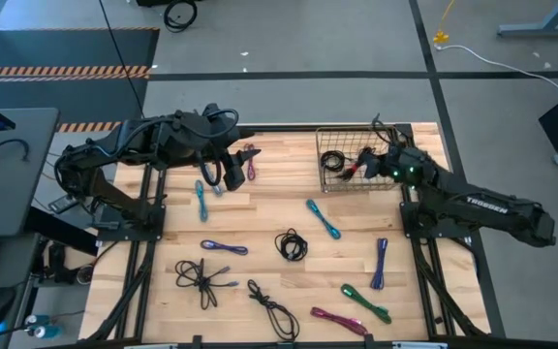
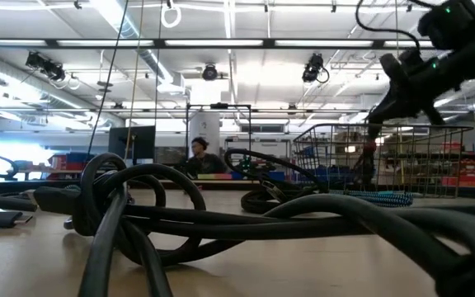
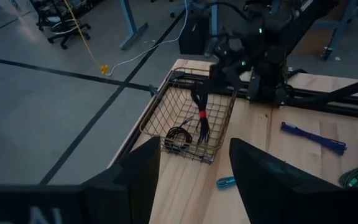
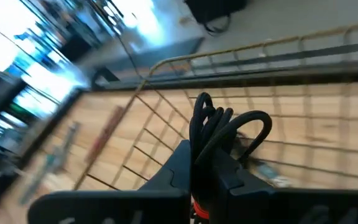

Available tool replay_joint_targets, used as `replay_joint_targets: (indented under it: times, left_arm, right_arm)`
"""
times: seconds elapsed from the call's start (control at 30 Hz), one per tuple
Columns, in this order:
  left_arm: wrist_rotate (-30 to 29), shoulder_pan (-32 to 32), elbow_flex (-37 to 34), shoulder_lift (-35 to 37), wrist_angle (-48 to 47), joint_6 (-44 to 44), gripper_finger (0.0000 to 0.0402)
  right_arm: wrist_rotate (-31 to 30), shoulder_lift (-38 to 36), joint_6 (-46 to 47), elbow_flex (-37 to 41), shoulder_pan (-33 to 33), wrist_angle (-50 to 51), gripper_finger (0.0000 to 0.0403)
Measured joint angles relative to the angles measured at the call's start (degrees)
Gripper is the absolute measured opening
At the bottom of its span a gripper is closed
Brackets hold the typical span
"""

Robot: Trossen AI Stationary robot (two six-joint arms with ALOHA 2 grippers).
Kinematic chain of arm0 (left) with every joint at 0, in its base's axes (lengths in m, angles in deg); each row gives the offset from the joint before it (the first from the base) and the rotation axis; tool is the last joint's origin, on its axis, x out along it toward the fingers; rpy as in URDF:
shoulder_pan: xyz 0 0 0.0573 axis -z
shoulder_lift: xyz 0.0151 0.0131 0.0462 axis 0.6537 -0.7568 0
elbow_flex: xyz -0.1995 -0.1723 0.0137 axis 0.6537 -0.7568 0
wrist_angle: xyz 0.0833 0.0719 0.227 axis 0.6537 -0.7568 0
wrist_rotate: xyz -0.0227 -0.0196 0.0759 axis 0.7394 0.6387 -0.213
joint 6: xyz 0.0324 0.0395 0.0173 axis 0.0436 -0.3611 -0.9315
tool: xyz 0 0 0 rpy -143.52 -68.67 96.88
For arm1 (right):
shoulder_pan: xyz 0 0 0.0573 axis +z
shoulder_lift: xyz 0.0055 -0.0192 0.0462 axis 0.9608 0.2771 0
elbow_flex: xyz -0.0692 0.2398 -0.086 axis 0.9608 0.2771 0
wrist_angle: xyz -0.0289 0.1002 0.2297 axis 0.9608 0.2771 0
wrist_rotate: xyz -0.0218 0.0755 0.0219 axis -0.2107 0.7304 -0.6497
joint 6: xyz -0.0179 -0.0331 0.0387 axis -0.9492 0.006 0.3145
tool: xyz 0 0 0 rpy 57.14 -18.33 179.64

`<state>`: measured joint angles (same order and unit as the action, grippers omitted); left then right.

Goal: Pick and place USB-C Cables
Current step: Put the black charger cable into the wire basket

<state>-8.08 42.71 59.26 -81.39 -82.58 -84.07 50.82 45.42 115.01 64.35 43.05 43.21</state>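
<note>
A wire basket (image 1: 339, 145) stands at the table's far right; one black coiled cable (image 3: 178, 135) lies in it. My right gripper (image 1: 359, 167) is over the basket, shut on a black USB-C cable bundle (image 3: 202, 121) bound with a red tie. My left gripper (image 1: 229, 173) hangs open above the table's far left, nothing between its fingers (image 3: 135, 180). Other USB-C cables lie on the wood: teal (image 1: 324, 218), black (image 1: 291, 243), purple (image 1: 380, 264), green (image 1: 366, 302), magenta (image 1: 337, 319). My right gripper pinches the black bundle between its two fingers, close to the red tie (image 4: 197, 208). The bundle's looped end (image 4: 219, 124) sticks out past the fingertips. The fingers slant down from the table's right side. The bundle hangs inside the basket's walls; whether it touches the basket's floor I cannot tell.
More cables lie at the near left: two black tangles (image 1: 201, 279) (image 1: 273, 308), a purple one (image 1: 224, 248) and a teal one (image 1: 202, 201). A magenta one (image 1: 251, 167) lies beside my left gripper. A black coiled cable lies at the table's middle.
</note>
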Motion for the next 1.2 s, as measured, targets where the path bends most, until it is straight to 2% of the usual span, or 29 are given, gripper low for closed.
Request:
replay_joint_targets:
  times: [0.1, 0.2, 0.3, 0.43, 0.67, 0.87, 1.2]
  left_arm:
    - [0.0, 0.0, 0.0, 0.0, 0.0, 0.0, 0.0199]
    - [0.0, 0.0, 0.0, 0.0, 0.0, 0.0, 0.0199]
    - [0.0, 0.0, 0.0, 0.0, 0.0, 0.0, 0.0199]
    - [0.0, 0.0, 0.0, 0.0, 0.0, 0.1, 0.0199]
    - [0.0, 0.0, 0.0, 0.0, -0.2, 0.1, 0.0199]
    - [0.0, 0.0, 0.0, 0.0, -0.7, 0.1, 0.0199]
    - [0.0, 0.0, 0.0, 0.0, -0.9, 0.1, 0.0199]
  right_arm:
    - [0.1, 2.3, -3.2, -8.2, -1.0, 11.0, 0.0019]
    - [0.1, 5.8, -5.9, -14.2, -1.7, 17.7, 0.0019]
    - [1.8, 9.6, -8.0, -18.0, -2.3, 17.4, 0.0019]
    - [4.6, 14.6, -10.7, -21.3, -3.0, 10.8, 0.0019]
    - [7.1, 22.8, -7.9, -19.6, -3.1, 10.4, 0.0019]
    - [7.5, 27.5, -7.5, -17.3, -2.2, 3.2, 0.0019]
    - [8.2, 32.7, -7.2, -17.0, -3.3, 6.2, 0.0018]
